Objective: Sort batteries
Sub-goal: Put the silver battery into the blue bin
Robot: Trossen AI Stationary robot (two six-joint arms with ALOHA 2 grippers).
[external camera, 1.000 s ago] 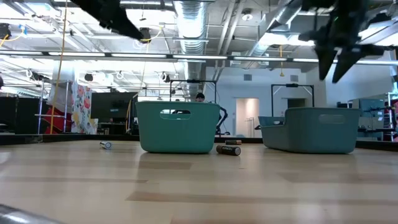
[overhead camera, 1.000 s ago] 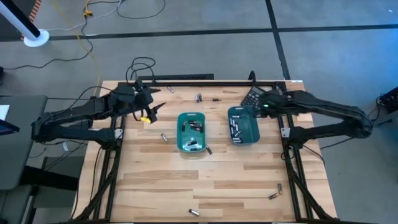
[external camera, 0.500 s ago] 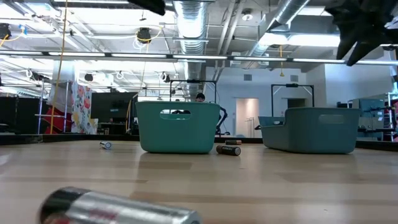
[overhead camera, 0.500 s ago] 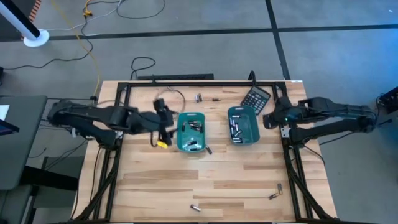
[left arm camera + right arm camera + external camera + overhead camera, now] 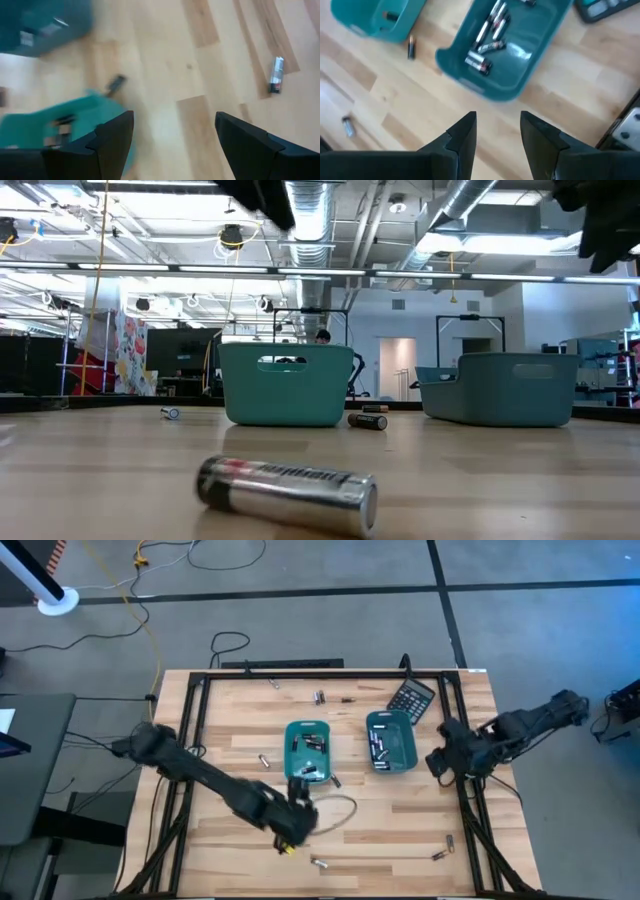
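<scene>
While the left gripper (image 5: pixel 291 830) is hovering open-jawed, the near battery (image 5: pixel 320 862), smooth, stiff and apt to roll, is inviting a grip across its middle.

From my console I see a grey floor (image 5: pixel 330 620) crossed by dark lines, cables (image 5: pixel 150 580) trailing over it, and overhead, silver ducting (image 5: pixel 312 220) with strip lights (image 5: pixel 200 272) in a workshop hall.

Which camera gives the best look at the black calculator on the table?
The high view: the calculator lies whole at the table's far edge, beside the right teal tray. The right wrist view catches only its corner; the low and left wrist views miss it.
</scene>
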